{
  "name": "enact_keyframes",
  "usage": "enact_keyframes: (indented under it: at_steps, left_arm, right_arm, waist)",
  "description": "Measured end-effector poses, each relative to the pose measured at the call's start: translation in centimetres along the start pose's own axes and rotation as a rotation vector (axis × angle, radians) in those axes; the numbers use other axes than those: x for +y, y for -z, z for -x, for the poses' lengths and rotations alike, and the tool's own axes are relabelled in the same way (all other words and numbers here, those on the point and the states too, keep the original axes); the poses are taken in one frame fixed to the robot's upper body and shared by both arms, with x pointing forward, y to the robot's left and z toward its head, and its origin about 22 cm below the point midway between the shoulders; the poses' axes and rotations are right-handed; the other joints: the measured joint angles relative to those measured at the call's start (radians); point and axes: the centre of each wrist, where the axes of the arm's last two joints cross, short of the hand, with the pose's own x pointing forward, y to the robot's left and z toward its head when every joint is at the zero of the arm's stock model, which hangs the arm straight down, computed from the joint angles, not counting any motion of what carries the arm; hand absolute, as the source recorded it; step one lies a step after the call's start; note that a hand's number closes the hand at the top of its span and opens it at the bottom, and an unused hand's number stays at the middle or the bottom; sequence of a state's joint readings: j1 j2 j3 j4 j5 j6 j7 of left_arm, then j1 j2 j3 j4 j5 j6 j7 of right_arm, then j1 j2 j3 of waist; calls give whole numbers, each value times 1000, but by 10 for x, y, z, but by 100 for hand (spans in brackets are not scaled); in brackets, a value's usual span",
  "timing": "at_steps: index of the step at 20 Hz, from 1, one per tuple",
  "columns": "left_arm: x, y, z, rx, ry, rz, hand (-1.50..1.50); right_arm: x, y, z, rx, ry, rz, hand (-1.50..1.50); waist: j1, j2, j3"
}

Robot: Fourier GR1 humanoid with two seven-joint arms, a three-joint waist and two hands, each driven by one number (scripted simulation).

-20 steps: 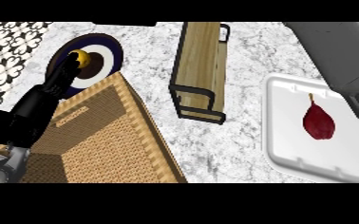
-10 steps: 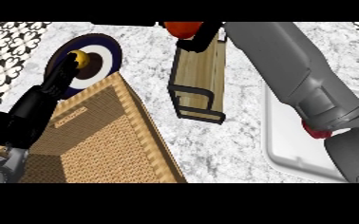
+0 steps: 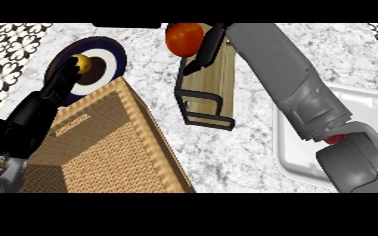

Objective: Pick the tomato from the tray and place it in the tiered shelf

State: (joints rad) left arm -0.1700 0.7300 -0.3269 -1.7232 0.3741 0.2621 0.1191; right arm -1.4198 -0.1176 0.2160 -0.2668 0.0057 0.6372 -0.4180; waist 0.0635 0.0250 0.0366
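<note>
— Where was the tomato [image 3: 184, 39] when you looked?

— Up at the far end of the tiered shelf [image 3: 209, 87], held in the right hand [image 3: 209, 42]. The black fingers were curled against its right side, clamped on it, and the grey forearm ran back from there across the shelf's right edge toward the white tray [image 3: 294, 145].

— Which way did it point?

— Hard to say. It looked round and red-orange with no stem showing, so I couldn't pick out a long axis or any end. The shelf was the long thing: a wooden slatted piece with a dark frame, its length running from near me away to the far side, and the tomato sat over that far end.

— Touching the wood?

— I couldn't tell whether it was touching or just above it.

— And the tray?

— To the right of the shelf, mostly hidden behind the arm; a small red bit [image 3: 336, 139] showed by the arm's joint there.

— The other hand?

— The left hand [image 3: 65, 82] was well left of the shelf, its dark fingers stretched out straight, tips over a dark blue plate [image 3: 111, 55] near a yellow object [image 3: 83, 62]. A woven basket [image 3: 103, 140] lay between that plate and the shelf, nearer me
</note>
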Motion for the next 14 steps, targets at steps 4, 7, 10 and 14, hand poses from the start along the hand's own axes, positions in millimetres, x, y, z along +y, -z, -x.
enact_keyframes:
  at_steps: [4,7,10,14]
  left_arm:
    - [1,-1,0,3,0,-6,0]
    - [1,-2,-1,-3,0,-7,0]
    - [1,-3,-2,-9,0,-8,0]
    - [1,-4,-5,-17,-5,-11,0]
  right_arm:
    - [-12,-5,-5,-60,133,119,-150]
    - [-27,-18,-9,-93,195,251,-150]
    - [-49,-41,-15,-102,231,396,-150]
    - [-78,-79,-23,-62,245,553,-150]
  waist:
    - [-5,0,0]
    - [-4,4,0]
    - [-2,9,-1]
    - [0,20,0]
